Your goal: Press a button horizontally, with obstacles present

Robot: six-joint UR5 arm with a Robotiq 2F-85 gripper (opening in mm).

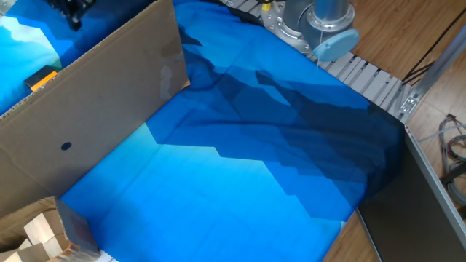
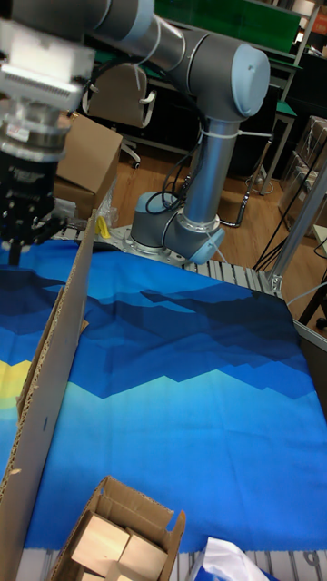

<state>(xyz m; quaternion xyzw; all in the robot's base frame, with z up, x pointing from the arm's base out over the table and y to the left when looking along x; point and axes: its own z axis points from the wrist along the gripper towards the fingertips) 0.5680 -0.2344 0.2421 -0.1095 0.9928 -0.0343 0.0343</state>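
Observation:
The button [image 1: 42,78] is a small orange-yellow block with a dark part. It sits on the blue cloth at the far left, behind the top edge of the obstacle. That obstacle is a large brown cardboard sheet [image 1: 95,109] standing on edge, with a tiny dark hole [image 1: 66,145]. My gripper [image 1: 73,14] shows as a dark shape at the top left, on the far side of the sheet, above and to the right of the button. In the tall fixed view the gripper [image 2: 20,243] hangs just left of the sheet [image 2: 54,363]. Its fingertips are too dark to tell apart.
An open cardboard box of pale wooden blocks [image 1: 44,233] sits at the front left corner, also seen as the box [image 2: 118,540]. The arm's base [image 1: 313,25] stands at the far edge on a metal rail. Blue cloth [image 1: 240,160] covers the table.

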